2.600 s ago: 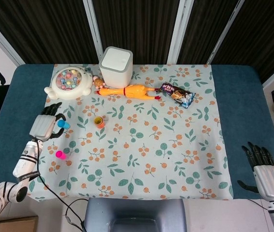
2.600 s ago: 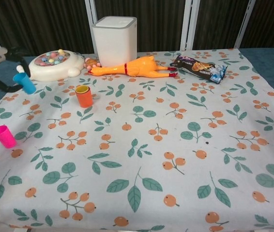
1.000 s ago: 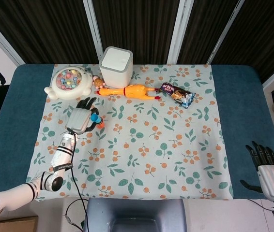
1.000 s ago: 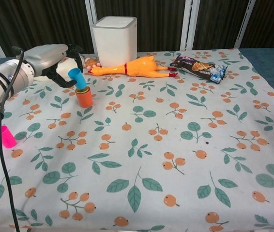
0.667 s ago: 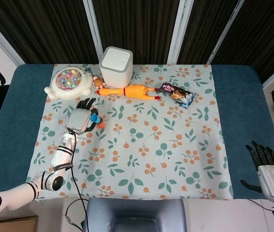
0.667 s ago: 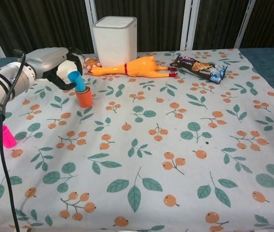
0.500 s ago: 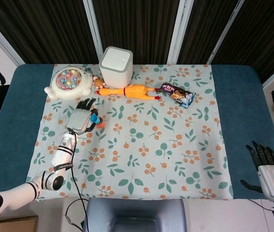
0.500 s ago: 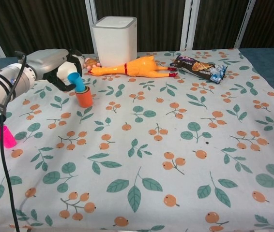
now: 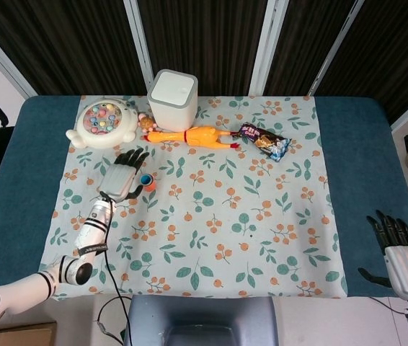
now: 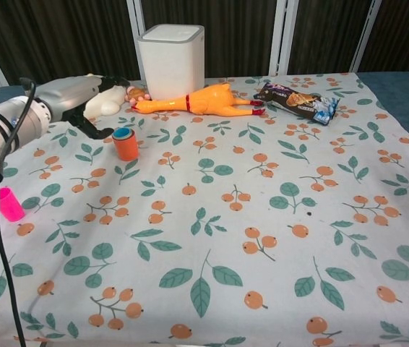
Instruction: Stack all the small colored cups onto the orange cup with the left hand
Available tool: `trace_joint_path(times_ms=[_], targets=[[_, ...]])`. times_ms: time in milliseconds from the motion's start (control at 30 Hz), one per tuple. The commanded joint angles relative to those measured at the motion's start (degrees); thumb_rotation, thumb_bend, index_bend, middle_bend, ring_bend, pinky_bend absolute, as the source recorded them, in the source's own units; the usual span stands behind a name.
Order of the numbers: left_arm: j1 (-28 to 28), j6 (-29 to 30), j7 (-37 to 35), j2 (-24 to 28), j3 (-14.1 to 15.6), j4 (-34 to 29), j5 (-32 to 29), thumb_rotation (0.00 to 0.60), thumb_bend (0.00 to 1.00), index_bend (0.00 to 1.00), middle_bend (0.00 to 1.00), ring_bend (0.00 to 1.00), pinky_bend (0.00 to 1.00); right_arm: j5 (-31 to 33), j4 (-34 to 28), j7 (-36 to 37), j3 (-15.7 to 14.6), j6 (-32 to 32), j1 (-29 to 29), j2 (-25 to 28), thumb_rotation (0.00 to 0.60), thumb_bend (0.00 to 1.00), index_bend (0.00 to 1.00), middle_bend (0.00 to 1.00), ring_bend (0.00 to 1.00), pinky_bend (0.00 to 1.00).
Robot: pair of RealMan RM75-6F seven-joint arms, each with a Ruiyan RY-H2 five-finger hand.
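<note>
The orange cup (image 10: 126, 148) stands upright on the floral cloth, left of centre, with the blue cup (image 10: 123, 133) nested inside so only its rim shows. In the head view the orange cup (image 9: 147, 183) and the blue cup (image 9: 145, 179) sit just right of my left hand (image 9: 121, 180). My left hand (image 10: 80, 98) hovers beside the stack with fingers spread, holding nothing. The pink cup (image 10: 7, 204) stands alone near the cloth's left edge; in the head view my forearm hides it. My right hand (image 9: 400, 254) hovers open at the table's right edge.
Behind the stack lie a white toy dish with coloured balls (image 9: 103, 122), a white box (image 9: 172, 99), a rubber chicken (image 9: 193, 135) and a snack packet (image 9: 263, 141). The floral cloth (image 9: 262, 238) spreads to the right over the blue table (image 9: 362, 166).
The blue cup has dropped fully into the orange cup. My left hand has let go of it, spread its fingers and drawn back slightly to the left.
</note>
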Motion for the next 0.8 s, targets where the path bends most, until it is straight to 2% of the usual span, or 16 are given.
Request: trace_joint_path(times_ms=[33, 100, 167, 200, 333, 600, 800], targets=[[1.0, 1.0, -0.9, 1.8, 0.4, -2.7, 1.0, 0.600, 0.36, 0.00, 0.00, 0.00, 0.14, -0.1, 0.0, 0.0, 0.0, 0.0, 0.0, 0.0, 0.600, 0.22, 0.00, 0.00, 0.00, 0.00], [2.6, 3.1, -1.5, 4.6, 1.5, -6.4, 3.0, 0.600, 0.36, 0.00, 0.00, 0.00, 0.14, -0.1, 0.1, 0.1, -0.1, 0.0, 0.0, 0.0, 0.600, 0.22, 0.00, 0.00, 0.00, 0.00], [7.7, 7.8, -4.3, 11.9, 5.1, -16.0, 7.7, 0.600, 0.36, 0.00, 0.00, 0.00, 0.14, -0.1, 0.1, 0.0, -0.1, -0.6, 0.2, -0.1, 0.600, 0.22, 0.00, 0.00, 0.00, 0.00], [9.0, 8.9, -5.1, 13.9, 6.3, -18.2, 9.0, 0.600, 0.36, 0.00, 0.00, 0.00, 0.14, -0.1, 0.2, -0.2, -0.2, -0.7, 0.3, -0.1, 0.600, 0.22, 0.00, 0.00, 0.00, 0.00], [14.0, 12.7, -10.2, 18.7, 11.1, -23.0, 14.0, 0.600, 0.35, 0.00, 0.00, 0.00, 0.14, -0.6, -0.1, -1.0, -0.6, -1.0, 0.4, -0.4, 0.600, 0.22, 0.00, 0.00, 0.00, 0.00], [20.7, 17.5, -17.5, 19.4, 17.8, -19.8, 20.1, 0.600, 0.35, 0.08, 0.00, 0.00, 0.14, -1.8, -0.4, -1.2, -1.1, -0.7, 0.3, -0.6, 0.600, 0.22, 0.00, 0.00, 0.00, 0.00], [22.0, 17.7, -20.2, 15.1, 17.3, -12.8, 19.9, 0.600, 0.35, 0.08, 0.00, 0.00, 0.13, -2.2, -0.4, -1.3, -1.3, -0.8, 0.3, -0.7, 0.600, 0.22, 0.00, 0.00, 0.00, 0.00]])
